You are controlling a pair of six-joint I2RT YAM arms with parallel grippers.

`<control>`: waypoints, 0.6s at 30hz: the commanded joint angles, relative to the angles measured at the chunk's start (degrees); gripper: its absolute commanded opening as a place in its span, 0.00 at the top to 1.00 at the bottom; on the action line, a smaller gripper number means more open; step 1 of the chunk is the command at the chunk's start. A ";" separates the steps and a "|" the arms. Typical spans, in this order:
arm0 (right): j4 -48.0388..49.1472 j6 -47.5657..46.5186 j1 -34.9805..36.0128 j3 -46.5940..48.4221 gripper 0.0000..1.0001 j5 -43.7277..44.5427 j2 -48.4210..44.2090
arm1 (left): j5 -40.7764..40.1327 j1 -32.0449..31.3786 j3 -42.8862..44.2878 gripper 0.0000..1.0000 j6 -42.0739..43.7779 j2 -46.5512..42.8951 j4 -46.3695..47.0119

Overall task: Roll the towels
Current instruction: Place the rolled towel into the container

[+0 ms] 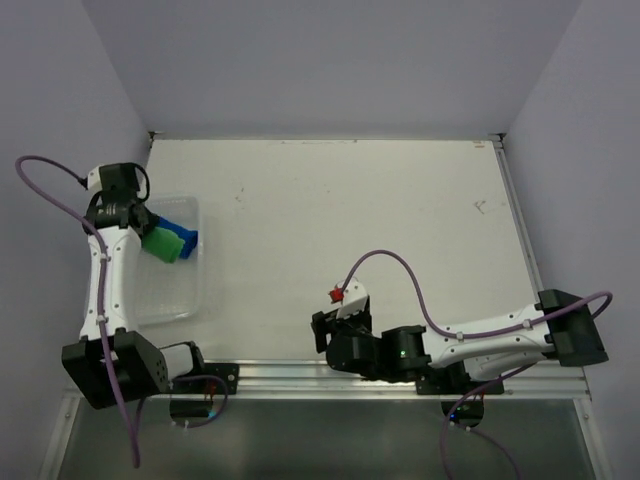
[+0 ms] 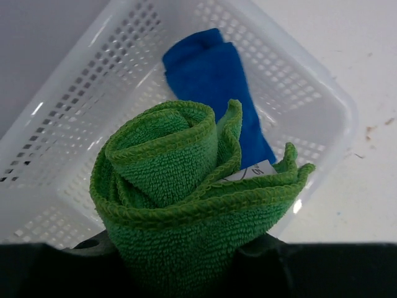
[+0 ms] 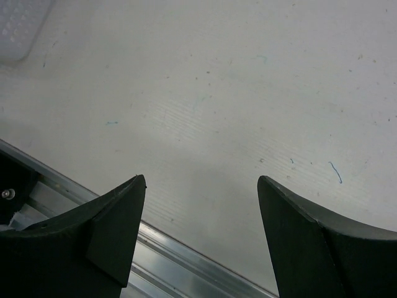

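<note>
1. table: white top, shut in by pale walls at its left, far and right edges, with an aluminium rail along the near edge. My widest free stretch is the middle and far right, where I see only faint scuffs

2. basket: white perforated plastic, at the table's left side close to the left wall. Its rim and far corner hem in the room around my left arm

3. blue towel: inside the basket, a compact bundle lying across the far end. I cannot tell whether it is rolled or folded

4. green towel: rolled in a spiral, a white label showing in the outer wrap. It is over the basket's far end, just beside the blue towel, and I cannot tell whether it touches the basket floor

5. left gripper: pinching the green towel, with dark fingers on either side of the roll's lower part

6. right gripper: jaws spread wide with nothing between them, low over bare table just past the near rail, well apart from the basket

7. in the way: purple cables loop off both arms, the left one arcing toward the left wall. My right arm lies folded along the near rail, its elbow close to the right wall
</note>
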 commanded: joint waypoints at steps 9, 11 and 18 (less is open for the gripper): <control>-4.37 0.14 -0.58 -1.62 0.23 -1.34 -5.04 | 1.24 12.66 -10.57 0.84 1.89 4.62 7.39; -4.37 0.57 -0.84 -1.97 0.23 -1.42 -5.22 | 0.43 12.75 -12.16 0.84 1.37 5.06 8.18; -2.61 1.54 -1.63 -2.76 0.23 -2.30 -4.08 | 3.86 12.84 -16.03 0.84 1.36 10.24 9.59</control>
